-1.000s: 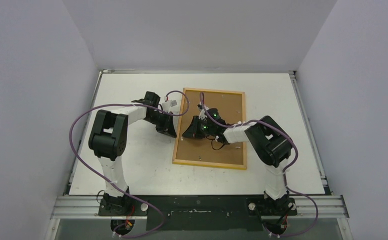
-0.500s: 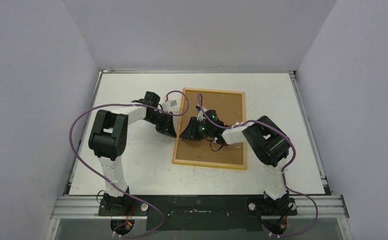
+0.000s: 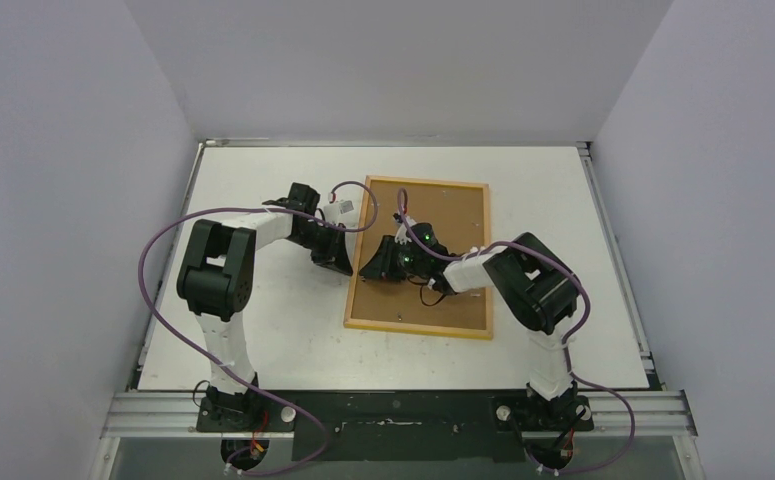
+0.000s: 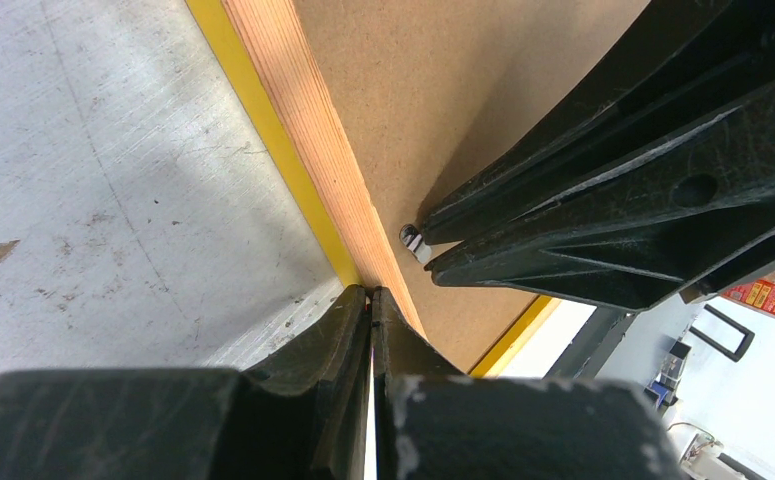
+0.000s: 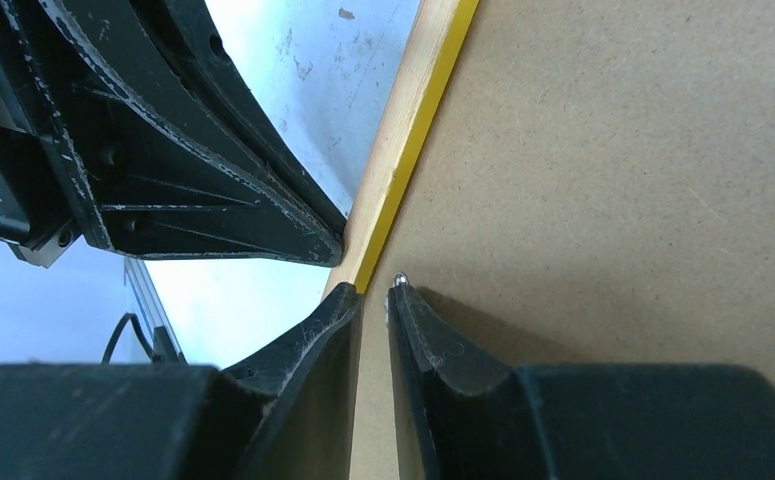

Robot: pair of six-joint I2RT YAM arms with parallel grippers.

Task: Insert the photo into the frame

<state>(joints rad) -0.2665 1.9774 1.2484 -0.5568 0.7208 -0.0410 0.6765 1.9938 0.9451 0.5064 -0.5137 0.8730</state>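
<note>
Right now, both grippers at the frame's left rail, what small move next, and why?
Probably close the right gripper on the small silvery tab on the brown fibreboard panel: its jaws stand slightly apart there, while the shut left gripper rests against the pale wooden frame.

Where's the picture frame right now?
Overhead view: the frame lies back-up on the table, right of centre, backing board inside it, left pincer and right pincer at its left rail.
</note>
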